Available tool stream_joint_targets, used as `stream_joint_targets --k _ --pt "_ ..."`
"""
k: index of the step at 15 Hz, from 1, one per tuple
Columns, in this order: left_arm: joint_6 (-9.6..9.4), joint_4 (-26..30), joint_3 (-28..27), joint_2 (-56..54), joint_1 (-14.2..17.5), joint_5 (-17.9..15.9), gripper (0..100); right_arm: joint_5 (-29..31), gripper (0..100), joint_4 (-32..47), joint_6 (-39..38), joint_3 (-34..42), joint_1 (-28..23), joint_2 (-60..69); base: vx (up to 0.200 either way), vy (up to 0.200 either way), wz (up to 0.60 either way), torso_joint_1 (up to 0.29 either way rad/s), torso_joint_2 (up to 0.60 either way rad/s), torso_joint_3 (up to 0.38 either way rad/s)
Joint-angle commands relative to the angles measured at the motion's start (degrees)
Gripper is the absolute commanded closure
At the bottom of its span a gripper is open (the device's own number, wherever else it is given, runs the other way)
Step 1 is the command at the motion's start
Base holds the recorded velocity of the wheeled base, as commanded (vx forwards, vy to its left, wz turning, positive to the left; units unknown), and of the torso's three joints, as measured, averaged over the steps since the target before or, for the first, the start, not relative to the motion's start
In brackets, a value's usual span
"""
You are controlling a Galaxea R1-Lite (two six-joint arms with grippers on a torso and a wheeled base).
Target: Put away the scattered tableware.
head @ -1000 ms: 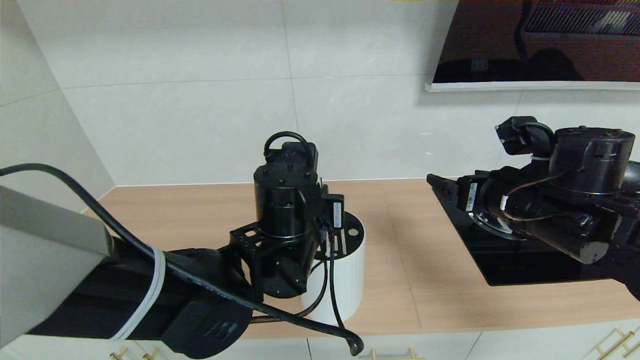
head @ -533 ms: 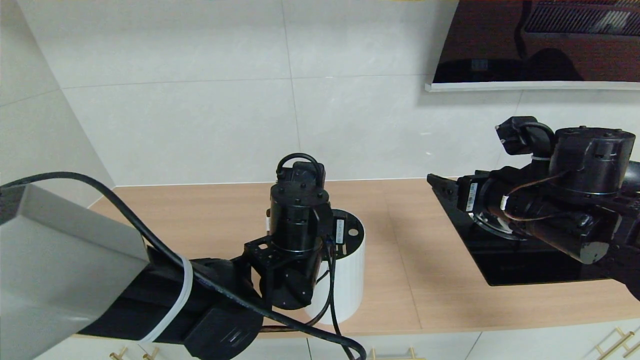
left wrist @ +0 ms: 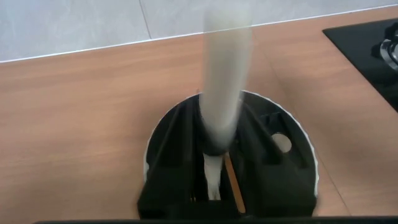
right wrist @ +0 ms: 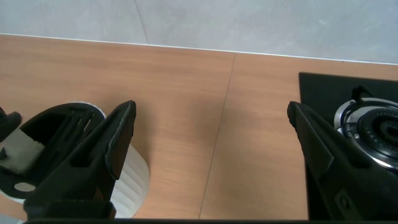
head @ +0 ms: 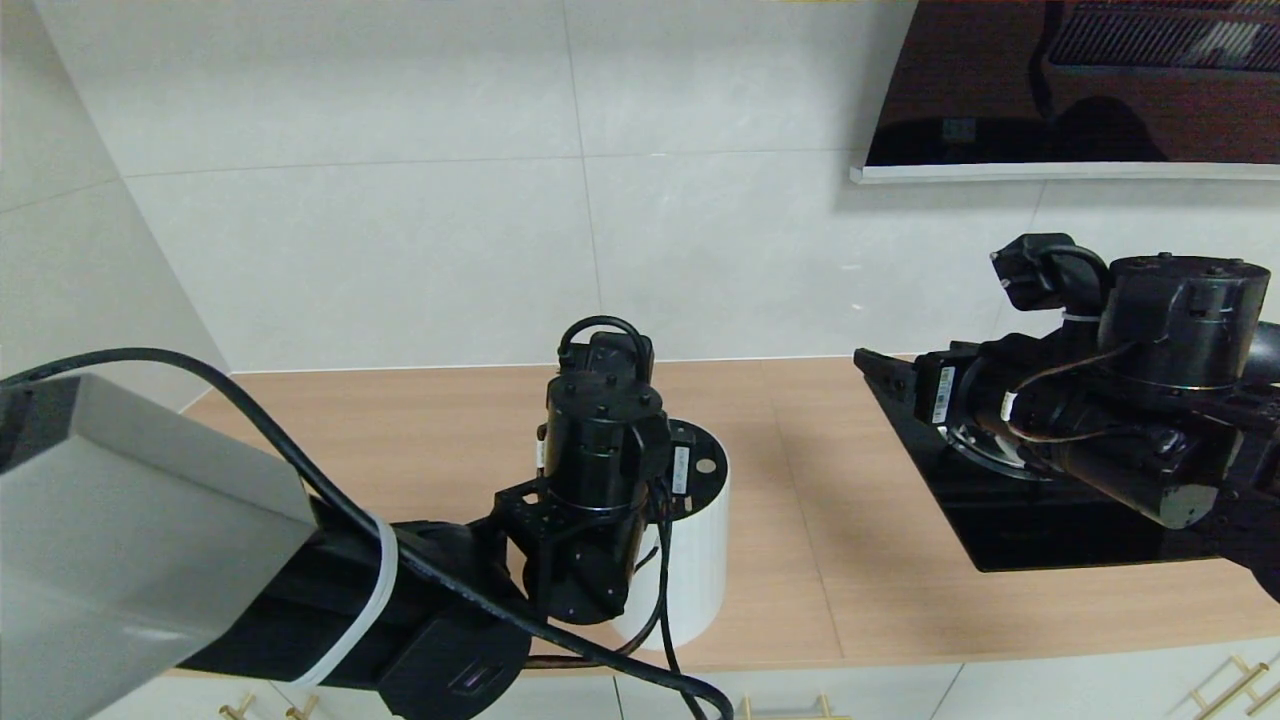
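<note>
Pale wood surface [head: 400, 420] carries a white cylindrical cutlery holder [head: 692, 570] with a black slotted lid, standing near the front edge. The left arm [head: 595, 470] hangs directly above it, and the left claw [head: 672, 470] points nearly level over the lid. From the left wrist, a pale-handled utensil [left wrist: 225, 81] runs straight down into the lid's middle slot, its lower end already inside the holder. The slot just beside it is empty, with a wood colour showing through. Whether the left claw is gripping the utensil or has let go cannot be told.

Off to the right, the right arm [head: 1130, 400] is held level over the back left part of a black glass cooktop [head: 1000, 530], well apart from the holder. The right claw [right wrist: 210, 112] is spread wide with nothing between its jaws, facing bare wood between the holder and the cooktop's round burner [right wrist: 373, 127]. Behind stands a wall of large white tiles [head: 400, 200], with a dark range hood [head: 1080, 90] mounted above the cooktop.
</note>
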State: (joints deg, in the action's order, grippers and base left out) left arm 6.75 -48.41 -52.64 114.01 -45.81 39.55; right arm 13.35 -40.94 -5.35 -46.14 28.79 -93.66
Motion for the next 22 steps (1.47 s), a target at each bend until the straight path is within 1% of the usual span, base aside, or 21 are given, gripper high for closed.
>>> stream_joint_targets --k 1,7,9,11,14,15,17,18,19,20,21,22 --pt "0.01 -0.02 -0.01 -0.1 0.02 0.0 0 0.1 0 -0.02 -0.01 0.0 0.03 -0.03 0.0 0.0 0.0 0.0 0.0 0.0" --pt "0.01 -0.02 -0.01 -0.54 0.02 0.0 0 0.1 0 -0.02 -0.01 0.0 0.03 -0.03 0.0 0.0 0.0 0.0 0.0 0.0" --pt "0.01 -0.02 0.43 -2.39 -0.07 -0.17 0 0.19 0 -0.02 -0.01 0.0 0.03 0.14 0.0 0.0 0.0 0.0 0.0 0.0" --pt "0.01 -0.02 0.78 -7.48 0.02 -1.58 0 0.19 0 -0.02 -0.01 0.44 0.03 1.99 0.0 0.0 0.0 0.0 0.0 0.0" --pt "0.1 0.07 1.66 -18.38 0.02 -6.41 0 0.27 0 -0.02 1.22 2.11 0.03 6.3 0.0 0.0 0.0 0.0 0.0 0.0" --pt "0.01 0.16 3.24 -22.69 0.2 -8.52 0 1.24 0 -0.02 1.48 2.37 0.03 8.23 0.0 0.0 0.0 0.0 0.0 0.0" --pt "-1.04 0.33 10.1 -31.13 3.1 -12.21 0 2.56 0 -0.02 1.22 6.77 -0.93 12.63 0.0 0.0 0.0 0.0 0.0 0.0" --pt "-1.57 2.0 13.88 -37.01 5.38 -14.67 0 2.38 0 -0.02 1.4 10.81 -3.83 16.49 0.0 0.0 0.0 0.0 0.0 0.0" --pt "-1.57 5.52 16.69 -42.82 7.05 -15.29 0 2.21 0 0.07 1.48 14.06 -5.59 21.15 0.0 0.0 0.0 0.0 0.0 0.0" --pt "-1.57 7.54 17.75 -45.8 7.58 -15.38 0 2.21 0 0.42 1.57 15.47 -5.94 23.88 0.0 0.0 0.0 0.0 0.0 0.0" --pt "-1.48 12.81 20.47 -53.45 8.63 -15.82 0 2.3 0 0.68 1.66 19.51 -6.21 31.17 0.0 0.0 0.0 0.0 0.0 0.0" --pt "-1.48 17.12 22.76 -59.07 10.83 -16.26 0 2.65 0 2.09 1.66 22.41 -6.47 36.36 0.0 0.0 0.0 0.0 0.0 0.0"
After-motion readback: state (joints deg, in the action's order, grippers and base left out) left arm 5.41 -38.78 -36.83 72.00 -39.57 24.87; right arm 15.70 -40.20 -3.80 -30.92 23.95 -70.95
